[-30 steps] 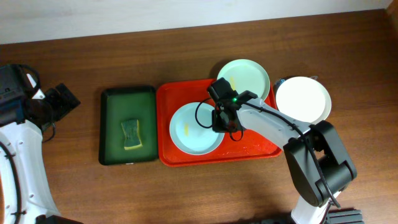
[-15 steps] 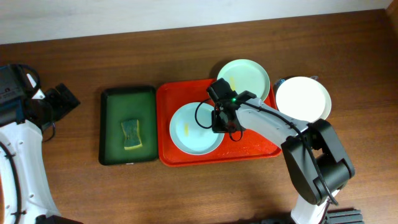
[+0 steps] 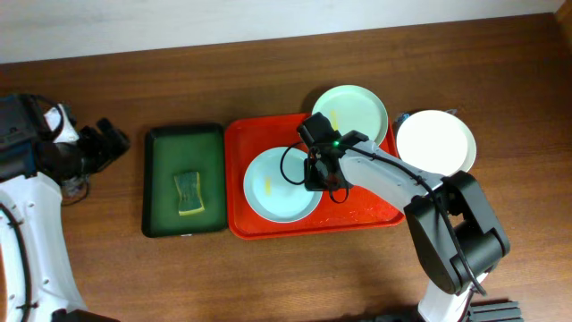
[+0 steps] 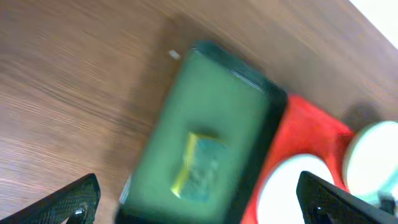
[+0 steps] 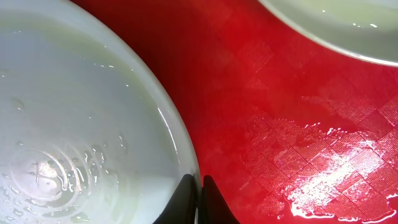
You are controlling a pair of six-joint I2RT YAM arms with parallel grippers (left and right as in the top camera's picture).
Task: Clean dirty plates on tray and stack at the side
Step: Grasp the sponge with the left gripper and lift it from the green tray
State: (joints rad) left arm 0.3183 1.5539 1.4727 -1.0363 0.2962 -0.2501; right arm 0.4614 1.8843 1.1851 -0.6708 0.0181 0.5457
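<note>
A pale mint plate point(image 3: 279, 186) with a small yellow smear lies in the red tray point(image 3: 366, 210). My right gripper point(image 3: 315, 175) is shut on this plate's right rim. In the right wrist view the fingertips point(image 5: 188, 198) pinch the rim of the wet plate point(image 5: 74, 118) above the tray point(image 5: 280, 106). A second mint plate point(image 3: 350, 111) rests over the tray's back right corner. A white plate point(image 3: 435, 143) lies on the table to the right of the tray. My left gripper point(image 3: 113, 141) hangs open left of the green tray, holding nothing.
A dark green tray point(image 3: 163, 183) left of the red tray holds a yellow-green sponge point(image 3: 188, 194). The blurred left wrist view shows that sponge point(image 4: 200, 167) between the wide fingers. A wet patch point(image 5: 336, 180) shines on the red tray's floor.
My left gripper has swung to the right, closer to the green tray. The right arm and the plates have not visibly moved.
</note>
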